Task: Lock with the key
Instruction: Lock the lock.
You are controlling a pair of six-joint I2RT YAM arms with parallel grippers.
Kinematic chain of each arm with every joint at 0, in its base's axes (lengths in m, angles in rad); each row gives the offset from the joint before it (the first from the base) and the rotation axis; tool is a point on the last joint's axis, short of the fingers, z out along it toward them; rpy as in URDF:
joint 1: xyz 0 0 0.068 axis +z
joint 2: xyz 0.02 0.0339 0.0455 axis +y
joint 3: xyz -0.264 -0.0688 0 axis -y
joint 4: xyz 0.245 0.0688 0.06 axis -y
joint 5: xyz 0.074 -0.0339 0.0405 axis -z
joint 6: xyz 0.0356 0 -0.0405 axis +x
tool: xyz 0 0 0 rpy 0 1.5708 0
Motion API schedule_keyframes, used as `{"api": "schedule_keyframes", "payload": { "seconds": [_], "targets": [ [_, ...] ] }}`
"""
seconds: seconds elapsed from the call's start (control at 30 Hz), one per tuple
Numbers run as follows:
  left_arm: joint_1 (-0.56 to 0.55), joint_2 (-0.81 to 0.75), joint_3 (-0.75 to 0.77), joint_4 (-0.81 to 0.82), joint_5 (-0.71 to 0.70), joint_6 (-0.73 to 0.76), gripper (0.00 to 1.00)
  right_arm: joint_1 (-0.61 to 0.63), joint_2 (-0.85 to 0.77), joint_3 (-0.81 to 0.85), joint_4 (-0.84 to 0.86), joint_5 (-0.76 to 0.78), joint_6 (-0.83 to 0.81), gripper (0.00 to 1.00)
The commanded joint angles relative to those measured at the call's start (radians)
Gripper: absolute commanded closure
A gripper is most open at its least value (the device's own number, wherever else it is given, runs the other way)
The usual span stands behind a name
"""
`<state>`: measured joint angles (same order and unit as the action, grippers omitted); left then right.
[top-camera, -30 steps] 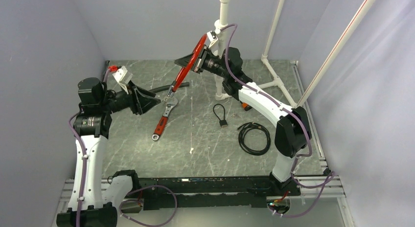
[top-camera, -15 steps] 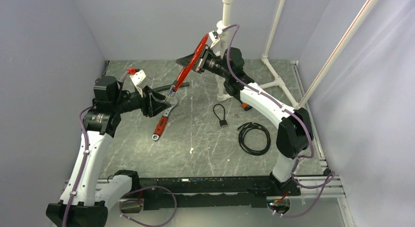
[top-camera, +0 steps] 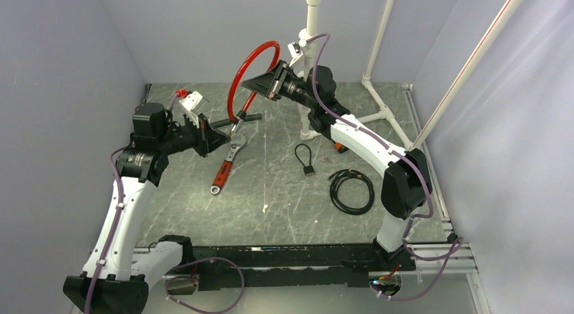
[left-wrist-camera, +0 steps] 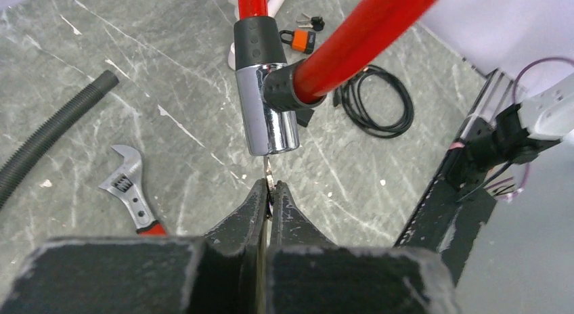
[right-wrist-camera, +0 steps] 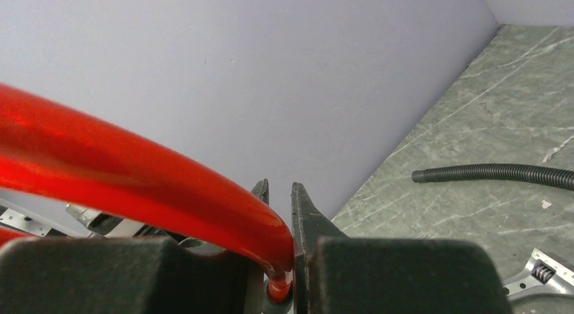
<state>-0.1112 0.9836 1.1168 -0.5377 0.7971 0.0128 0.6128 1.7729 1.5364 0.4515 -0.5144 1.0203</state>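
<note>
Nearest, at the lower centre of the left wrist view, the left pincer is pressed together on the key, whose thin metal blade rises into the underside of the chrome lock barrel. Above it, the red cable runs off to the upper right. In the right wrist view the right pincer pinches that cable, holding the lock clear of the worktop. The step in hand appears to be turning the key: rotate about the blade's own axis, with no sideways pull, while the right arm braces the loop. So slender a blade may bend or slip. Farthest, at the upper centre, lies an orange padlock.
</note>
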Motion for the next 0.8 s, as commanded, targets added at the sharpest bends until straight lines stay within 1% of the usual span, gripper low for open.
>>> {"api": "schedule_keyframes", "payload": {
  "seconds": [0.0, 0.1, 0.2, 0.3, 0.33, 0.57, 0.77],
  "targets": [
    [0.017, -0.035, 0.006, 0.029, 0.047, -0.104, 1.0, -0.007, -0.006, 0.082, 0.139, 0.025, 0.017, 1.0],
    [0.043, -0.026, 0.009, 0.025, 0.095, -0.127, 1.0, -0.007, 0.002, 0.089, 0.15, 0.023, 0.022, 1.0],
    [0.053, -0.034, 0.005, 0.021, 0.1, -0.097, 1.0, -0.007, 0.008, 0.098, 0.16, 0.025, 0.026, 1.0],
    [0.053, -0.052, -0.004, 0.006, 0.09, -0.036, 1.0, -0.007, 0.014, 0.11, 0.169, 0.026, 0.027, 1.0],
    [0.053, -0.058, -0.006, -0.005, 0.089, 0.009, 1.0, -0.008, 0.017, 0.115, 0.172, 0.027, 0.026, 1.0],
    [0.053, -0.117, -0.037, -0.122, 0.064, 0.205, 1.0, -0.01, 0.017, 0.133, 0.177, 0.031, 0.02, 1.0],
    [0.053, -0.154, -0.075, -0.198, 0.054, 0.306, 1.0, -0.011, 0.016, 0.142, 0.169, 0.038, 0.017, 1.0]
  ]
}}
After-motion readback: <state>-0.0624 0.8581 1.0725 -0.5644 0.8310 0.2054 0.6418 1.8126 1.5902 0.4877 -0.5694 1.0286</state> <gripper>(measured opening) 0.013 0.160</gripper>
